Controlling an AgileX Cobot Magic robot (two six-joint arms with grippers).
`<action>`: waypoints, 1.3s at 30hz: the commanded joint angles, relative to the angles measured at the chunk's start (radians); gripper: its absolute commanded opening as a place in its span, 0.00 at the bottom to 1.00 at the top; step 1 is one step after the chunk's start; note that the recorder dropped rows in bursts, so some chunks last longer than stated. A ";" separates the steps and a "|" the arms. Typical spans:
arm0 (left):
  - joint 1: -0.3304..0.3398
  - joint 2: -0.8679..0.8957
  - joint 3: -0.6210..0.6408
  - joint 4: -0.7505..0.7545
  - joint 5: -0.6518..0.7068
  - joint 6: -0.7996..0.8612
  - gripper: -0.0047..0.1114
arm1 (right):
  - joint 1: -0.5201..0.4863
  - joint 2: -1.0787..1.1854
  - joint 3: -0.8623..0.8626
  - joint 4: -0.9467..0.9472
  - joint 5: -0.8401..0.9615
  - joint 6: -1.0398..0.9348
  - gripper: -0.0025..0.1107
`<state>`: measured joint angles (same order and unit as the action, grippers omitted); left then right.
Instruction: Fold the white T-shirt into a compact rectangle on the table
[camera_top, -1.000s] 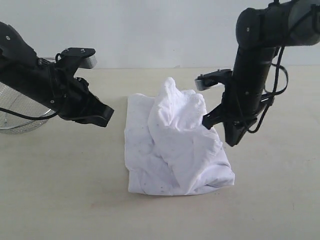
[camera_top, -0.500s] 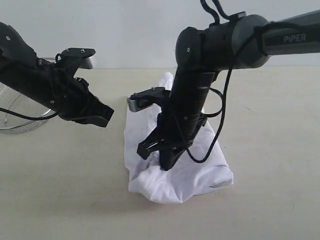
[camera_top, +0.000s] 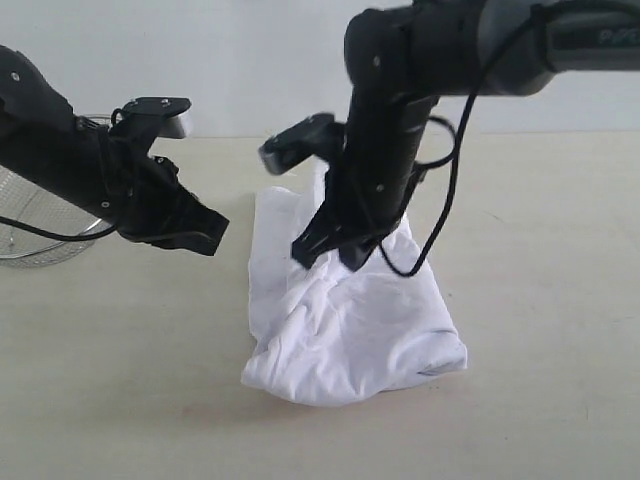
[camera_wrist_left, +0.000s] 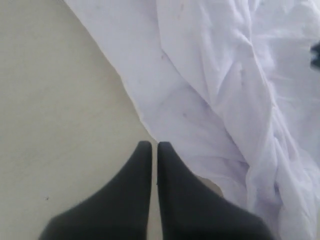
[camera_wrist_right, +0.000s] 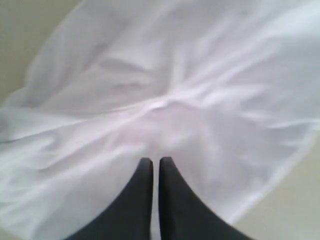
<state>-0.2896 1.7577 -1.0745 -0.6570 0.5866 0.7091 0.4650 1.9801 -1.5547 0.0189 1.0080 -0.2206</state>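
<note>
**Both my grippers pressed together, shirt bundled mid-table**

The white T-shirt (camera_top: 345, 325) lies in a crumpled, partly folded heap at the centre of the exterior view, on the pale table (camera_top: 545, 335). Its long axis runs from the upper middle of the frame down toward the lower middle, leaning a little to the right as it descends. The lower end is a rounded, doubled-over edge, and the upper end is tucked behind my right arm. The heap's left edge is fairly straight.

My right gripper (camera_top: 328, 255) points downward over the upper half of the shirt, fingers together. In the right wrist view the tips sit against rumpled white cloth, with creases running in toward them. I cannot tell whether any fabric is caught between them.

My left gripper (camera_top: 212, 238) hangs left of the shirt, angled toward the lower right, jaws pressed together on nothing. In the left wrist view its tips sit just beside the shirt's edge — over bare table.

A wire-mesh basket (camera_top: 25, 215) stands at the left edge, behind my left arm.
</note>
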 joint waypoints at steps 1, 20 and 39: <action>-0.001 -0.007 0.005 -0.095 0.017 0.078 0.08 | -0.109 -0.018 -0.011 -0.162 -0.057 0.091 0.02; -0.012 -0.007 0.005 -0.086 -0.003 0.068 0.08 | -0.141 0.200 -0.099 0.326 -0.238 -0.109 0.02; -0.012 -0.007 0.005 -0.099 -0.027 0.090 0.08 | -0.037 0.257 -0.354 0.083 -0.086 -0.010 0.02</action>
<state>-0.3037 1.7577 -1.0745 -0.7394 0.5804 0.7861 0.4464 2.2529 -1.9017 0.2084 0.8479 -0.2788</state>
